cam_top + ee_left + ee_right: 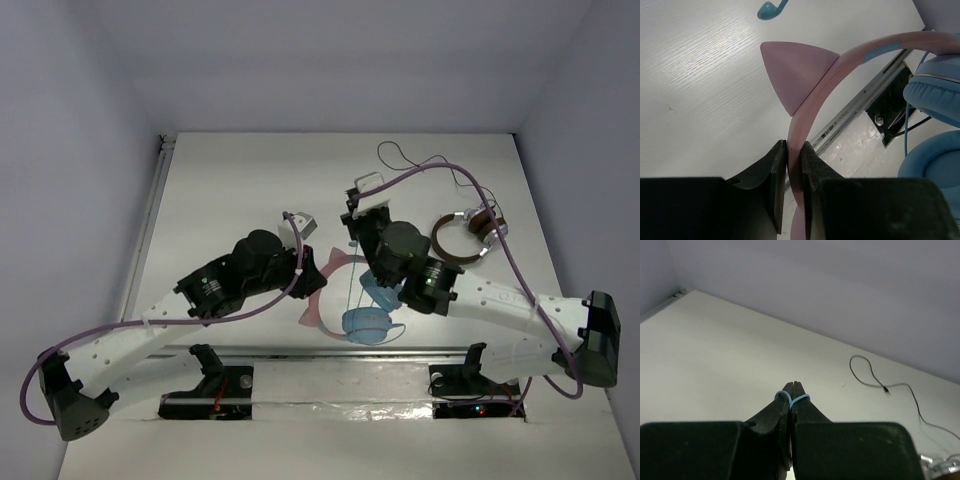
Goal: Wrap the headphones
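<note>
**A:** From overhead, the headphones [352, 312] sit near the front edge of the surface [230, 190], between the two arms. The ear cups [368, 325] are nearest the bases. I can't tell whether they rest on the surface or hang just off it.

**B:** And the left fingers [310, 272]?

**A:** Right at the pink headband [312, 305]. The right fingers [353, 222] are farther back, and the thin blue cable [349, 280] runs from them down to the cups. The brown-and-silver headphones [465, 235] lie well apart on the right, with a black cable [420, 160] trailing behind them.

**B:** Left wrist view?

**A:** The left fingers [783, 152] are clamped on the headband [812, 95], one either side, just below a cat-ear point [795, 70]. The ear cups [935, 95] are at the right edge.

**B:** Right wrist?

**A:** The right fingers [792, 388] are pressed together, and the blue cable [782, 394] is pinched between them and loops over both tips. The black cable [865, 375] lies on the surface beyond.
</note>
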Robot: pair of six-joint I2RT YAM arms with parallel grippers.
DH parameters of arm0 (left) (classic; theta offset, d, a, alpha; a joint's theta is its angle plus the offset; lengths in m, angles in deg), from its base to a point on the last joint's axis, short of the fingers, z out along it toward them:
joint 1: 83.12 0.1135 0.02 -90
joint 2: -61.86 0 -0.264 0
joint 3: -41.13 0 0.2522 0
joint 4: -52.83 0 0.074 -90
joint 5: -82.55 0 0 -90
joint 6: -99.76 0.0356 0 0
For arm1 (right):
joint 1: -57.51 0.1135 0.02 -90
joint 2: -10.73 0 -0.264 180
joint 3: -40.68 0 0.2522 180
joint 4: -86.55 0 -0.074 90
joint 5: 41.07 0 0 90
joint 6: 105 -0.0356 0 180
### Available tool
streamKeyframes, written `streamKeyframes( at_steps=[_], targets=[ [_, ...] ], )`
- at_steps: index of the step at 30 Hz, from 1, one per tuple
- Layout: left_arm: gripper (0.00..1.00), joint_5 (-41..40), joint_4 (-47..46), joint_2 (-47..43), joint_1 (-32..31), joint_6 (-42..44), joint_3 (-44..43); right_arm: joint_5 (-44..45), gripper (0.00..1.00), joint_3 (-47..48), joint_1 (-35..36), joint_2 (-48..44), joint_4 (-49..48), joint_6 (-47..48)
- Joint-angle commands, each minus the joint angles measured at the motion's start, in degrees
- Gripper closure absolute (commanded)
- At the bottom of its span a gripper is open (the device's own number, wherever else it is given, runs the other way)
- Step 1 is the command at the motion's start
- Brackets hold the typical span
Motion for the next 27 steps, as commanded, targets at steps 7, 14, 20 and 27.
streamKeyframes(
  at_steps=[7, 14, 20, 27],
  targets=[
    [1.00, 4.64, -6.48, -5.42, 1.17, 0.15, -0.62, -4.68, 0.99, -7.57, -6.49, -12.03, 11.46, -20.52],
    [1.00, 7.28, -7.62, -5.25, 4.60, 0.50, -3.26, -19.71, 0.90, -12.58, -8.70, -16.34, 13.49, -29.86],
    [1.00, 10.88, -10.87, -4.99, 8.99, -0.99, -4.14, -27.45, 0.76, -16.96, -9.75, -19.60, 13.67, -35.57],
    [1.00, 12.03, -10.80, -0.16, 15.33, -1.70, -9.13, -26.85, 0.57, -25.32, -9.75, -20.03, 7.43, -44.36]
  ],
)
